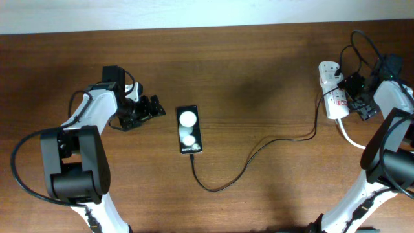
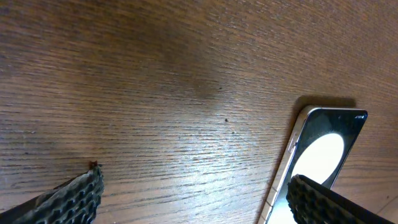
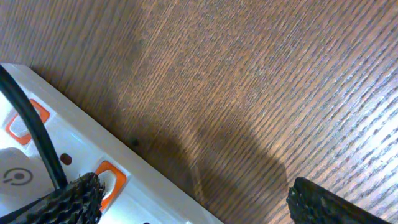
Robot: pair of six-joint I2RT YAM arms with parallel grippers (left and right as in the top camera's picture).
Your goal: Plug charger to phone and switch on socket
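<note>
The black phone (image 1: 187, 129) lies flat mid-table with two white blobs on its face. It also shows in the left wrist view (image 2: 320, 149). The thin black charger cable (image 1: 259, 150) runs from the phone's near end, where its tip touches the phone, across to the white socket strip (image 1: 333, 90) at the far right. My left gripper (image 1: 154, 107) is open and empty just left of the phone; in the left wrist view (image 2: 199, 202) one finger overlaps the phone's edge. My right gripper (image 1: 361, 98) is open beside the strip. In the right wrist view (image 3: 199, 202) one finger lies over an orange-framed switch (image 3: 107, 180) on the strip (image 3: 74, 143).
A thick white cord (image 1: 349, 137) leaves the strip's near end towards the right arm. A black cable (image 3: 34, 134) crosses the strip. Robot cables loop at the far right (image 1: 365, 42). The table is dark wood (image 1: 259, 77) with a pale far edge.
</note>
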